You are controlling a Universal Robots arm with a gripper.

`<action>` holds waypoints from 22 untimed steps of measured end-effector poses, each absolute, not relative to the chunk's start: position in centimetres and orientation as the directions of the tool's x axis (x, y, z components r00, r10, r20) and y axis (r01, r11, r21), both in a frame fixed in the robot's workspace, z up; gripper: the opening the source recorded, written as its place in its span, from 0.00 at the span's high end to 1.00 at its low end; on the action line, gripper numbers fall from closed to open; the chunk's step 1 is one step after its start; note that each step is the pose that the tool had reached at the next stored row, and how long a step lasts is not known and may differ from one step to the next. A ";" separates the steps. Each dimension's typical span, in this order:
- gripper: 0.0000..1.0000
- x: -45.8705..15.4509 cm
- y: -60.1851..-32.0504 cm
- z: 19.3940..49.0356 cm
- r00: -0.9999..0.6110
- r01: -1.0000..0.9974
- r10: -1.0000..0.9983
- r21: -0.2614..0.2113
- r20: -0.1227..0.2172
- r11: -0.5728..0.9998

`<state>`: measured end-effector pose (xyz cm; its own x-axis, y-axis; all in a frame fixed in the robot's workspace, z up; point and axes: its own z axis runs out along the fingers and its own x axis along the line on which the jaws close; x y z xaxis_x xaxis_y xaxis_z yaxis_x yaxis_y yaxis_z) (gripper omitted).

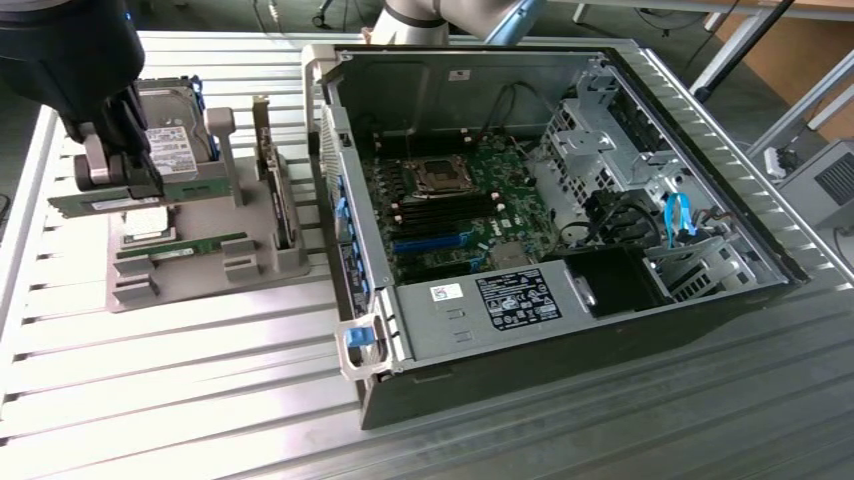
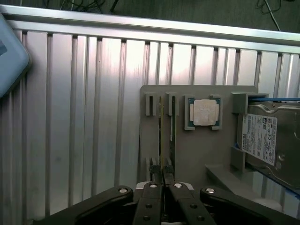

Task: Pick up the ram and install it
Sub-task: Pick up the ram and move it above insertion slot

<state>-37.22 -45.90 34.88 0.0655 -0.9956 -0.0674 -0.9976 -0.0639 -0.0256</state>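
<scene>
Ram (image 2: 162,136) edge-on in pincer (image 2: 162,176); processor (image 2: 205,112) near, wrist view.

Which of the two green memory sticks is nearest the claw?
The stick at the exterior view's left, pinched in the claw; the other stick lies in the grey holder.

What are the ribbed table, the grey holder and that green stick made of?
Table: bare metal, probably aluminium, judging by its dull silver sheen and ribs. Grey holder: matte plastic, it seems; flat, shineless surface. Green stick: circuit board, green laminate carrying a white label.
</scene>
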 end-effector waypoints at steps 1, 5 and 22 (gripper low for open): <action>0.89 -37.2 -45.9 35.0 0.066 -0.998 -0.996 -0.025 -0.067 -0.064; 0.89 -37.2 -45.9 35.7 0.066 -0.998 -0.996 -0.026 -0.067 -0.064; 0.89 -36.4 -45.9 38.3 0.066 -0.998 -0.996 -0.026 -0.068 -0.064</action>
